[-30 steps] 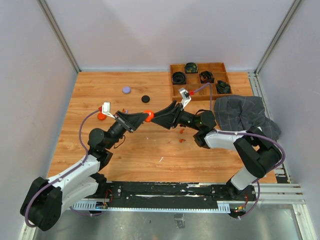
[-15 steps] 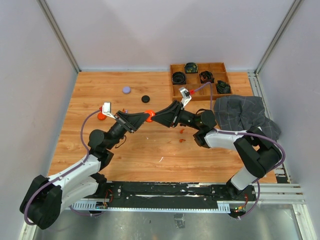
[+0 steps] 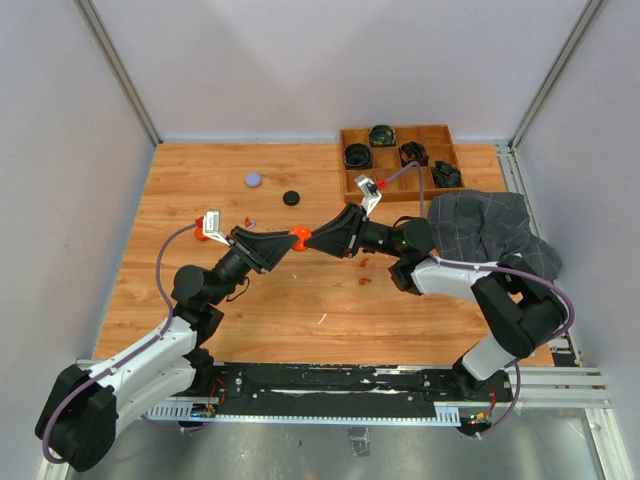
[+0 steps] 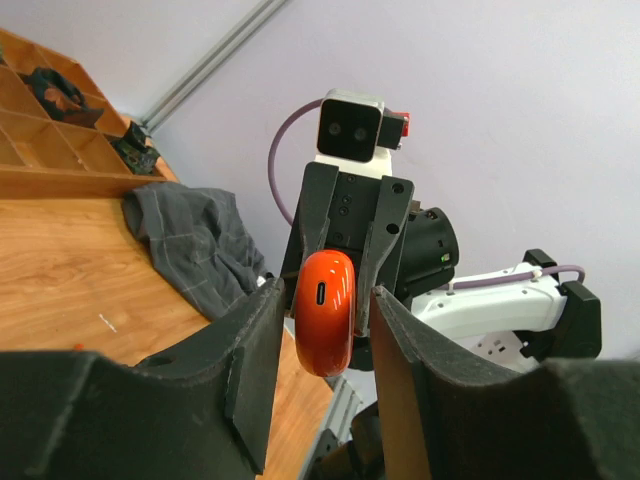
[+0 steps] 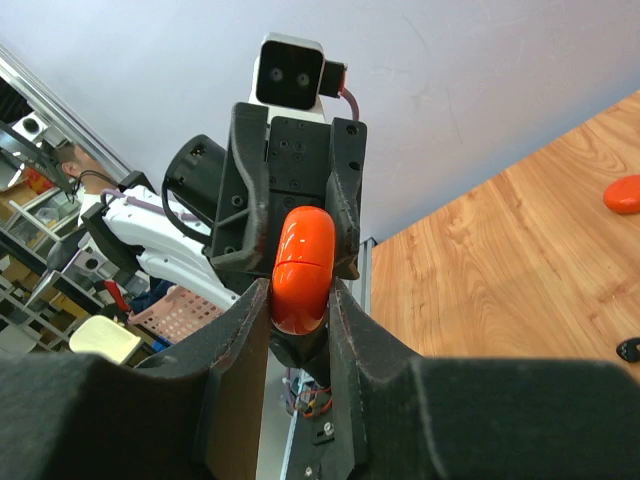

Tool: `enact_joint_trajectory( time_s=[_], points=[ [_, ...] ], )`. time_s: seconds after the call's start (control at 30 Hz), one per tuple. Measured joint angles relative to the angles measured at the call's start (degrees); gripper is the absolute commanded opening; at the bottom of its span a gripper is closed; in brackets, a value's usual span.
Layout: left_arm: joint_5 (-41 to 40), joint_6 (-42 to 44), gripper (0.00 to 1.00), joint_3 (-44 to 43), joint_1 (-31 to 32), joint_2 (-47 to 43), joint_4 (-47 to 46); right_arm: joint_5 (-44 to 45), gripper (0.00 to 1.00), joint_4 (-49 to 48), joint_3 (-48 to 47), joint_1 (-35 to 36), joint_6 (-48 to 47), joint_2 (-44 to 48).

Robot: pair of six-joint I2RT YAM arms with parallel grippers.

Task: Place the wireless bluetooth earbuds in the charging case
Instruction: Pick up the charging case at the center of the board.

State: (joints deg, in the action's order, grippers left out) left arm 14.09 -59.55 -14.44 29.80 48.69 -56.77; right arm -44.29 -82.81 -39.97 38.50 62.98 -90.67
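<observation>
Item: orange-red charging case (image 3: 298,236), oval, lid shut, a small port slot on its edge showing in the left wrist view. You have it in the air above the middle of the desk (image 3: 280,300), caught between both arms. Your right pincer (image 5: 297,292) is clenched on it, both fingers pressed flat on its sides. Your left pincer (image 4: 327,295) brackets the same case from the opposite end, released, with a thin gap showing on each side. Wireless bluetooth earbuds: two tiny orange-red pieces lie loose on the desk, one (image 3: 365,262) just under your right forearm, the other (image 3: 362,281) near it, toward the arm bases; neither is in the case. Further holdings: a round black case (image 3: 291,198) and a round lilac case (image 3: 253,180) on the far left half of the desk, near each other but apart; another orange-red piece (image 3: 202,233) beside your left wrist camera. A wooden compartment tray (image 3: 391,186) at the far right holds dark items. A grey checked cloth (image 3: 480,232) lies crumpled just beside the tray, at the desk's right edge.
</observation>
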Motion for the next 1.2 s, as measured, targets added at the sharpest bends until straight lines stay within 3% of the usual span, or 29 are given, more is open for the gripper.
enact_joint_trajectory(
  time_s=[0.3,0.53,0.8,1.0,1.2],
  points=[
    [2.4,10.1,0.64,-4.3,0.0,-6.2,13.5,-7.1,0.07,14.3,-1.9,-2.6,-5.3,6.0],
    [6.3,23.3,0.70,-14.7,0.0,-8.4,32.6,-13.2,0.03,39.7,-8.0,-3.1,-18.8,11.6],
    [15.6,38.4,0.70,-27.3,0.0,-3.7,50.8,-14.7,0.02,78.4,-22.7,-3.2,-42.9,14.9],
    [23.9,46.5,0.65,-32.0,0.0,2.5,59.9,-14.9,0.02,99.3,-29.7,-3.2,-56.0,15.0],
    [32.8,50.1,0.53,-35.0,0.0,8.3,63.2,-13.9,0.03,112.5,-34.8,-3.2,-65.0,14.9]
  ],
)
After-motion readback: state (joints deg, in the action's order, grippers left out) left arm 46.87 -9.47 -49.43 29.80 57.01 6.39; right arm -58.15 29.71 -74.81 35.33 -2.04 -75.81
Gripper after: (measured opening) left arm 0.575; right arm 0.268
